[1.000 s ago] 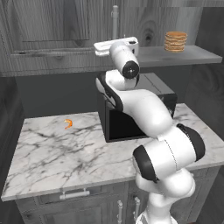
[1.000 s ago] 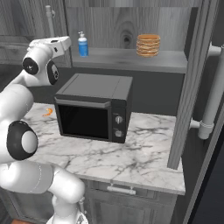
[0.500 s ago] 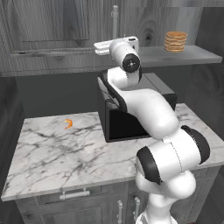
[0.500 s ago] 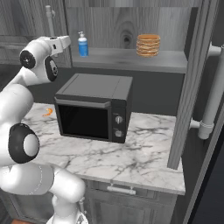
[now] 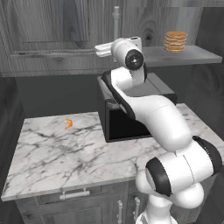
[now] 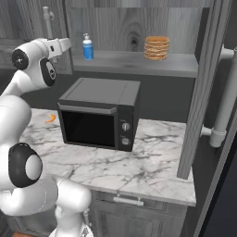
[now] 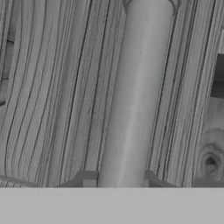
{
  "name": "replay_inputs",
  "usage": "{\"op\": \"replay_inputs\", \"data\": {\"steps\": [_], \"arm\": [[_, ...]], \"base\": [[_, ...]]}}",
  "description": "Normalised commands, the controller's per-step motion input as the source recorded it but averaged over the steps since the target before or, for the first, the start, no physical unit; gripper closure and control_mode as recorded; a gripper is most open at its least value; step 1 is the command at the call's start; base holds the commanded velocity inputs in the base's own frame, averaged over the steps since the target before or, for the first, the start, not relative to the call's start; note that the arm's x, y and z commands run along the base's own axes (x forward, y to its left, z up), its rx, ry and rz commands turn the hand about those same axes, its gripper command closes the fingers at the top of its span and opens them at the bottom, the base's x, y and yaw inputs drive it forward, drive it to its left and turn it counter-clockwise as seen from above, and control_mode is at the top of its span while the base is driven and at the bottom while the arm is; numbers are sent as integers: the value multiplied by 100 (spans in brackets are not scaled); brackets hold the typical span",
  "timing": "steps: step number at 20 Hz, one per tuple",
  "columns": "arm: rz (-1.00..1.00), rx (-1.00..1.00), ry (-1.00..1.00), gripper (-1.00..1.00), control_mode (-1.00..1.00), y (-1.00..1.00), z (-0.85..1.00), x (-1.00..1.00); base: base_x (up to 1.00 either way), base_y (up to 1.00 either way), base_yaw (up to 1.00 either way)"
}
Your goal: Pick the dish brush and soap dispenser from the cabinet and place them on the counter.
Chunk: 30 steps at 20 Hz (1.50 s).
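Marble counter [image 5: 57, 153] bears a black microwave [image 6: 99, 113]; above — the claw [image 7: 117, 181] clamps the cabinet's [image 6: 134, 32] silver handle [image 7: 135, 92].

You are in a rendered kitchen: white grey-veined marble counter [image 6: 152, 162] on dark drawers, black microwave [image 6: 99, 112], dark grey wood-grain wall cabinet [image 5: 52, 35] with silver bar handles.

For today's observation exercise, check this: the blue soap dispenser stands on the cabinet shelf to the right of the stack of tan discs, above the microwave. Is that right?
Not quite. In the right base view the soap dispenser stands to the left of the stack of tan discs, not the right. Both are on the cabinet shelf above the microwave.
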Motion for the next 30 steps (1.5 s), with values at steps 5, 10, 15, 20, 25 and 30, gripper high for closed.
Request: {"op": "replay_inputs", "data": {"steps": [5, 10, 15, 20, 25, 30], "arm": [[0, -3, 0, 100, -100, 0, 0, -52], [0, -3, 0, 100, -100, 7, 0, -55], [0, -3, 0, 100, -100, 11, 0, -57], [0, -4, 2, 100, -100, 17, 0, -56], [0, -5, 2, 100, -100, 20, -1, -56], [0, -6, 3, 100, -100, 25, -4, -53]], "base": [[0, 0, 0], [0, 0, 0], [0, 0, 0], [0, 0, 0], [0, 0, 0], [0, 0, 0]]}}
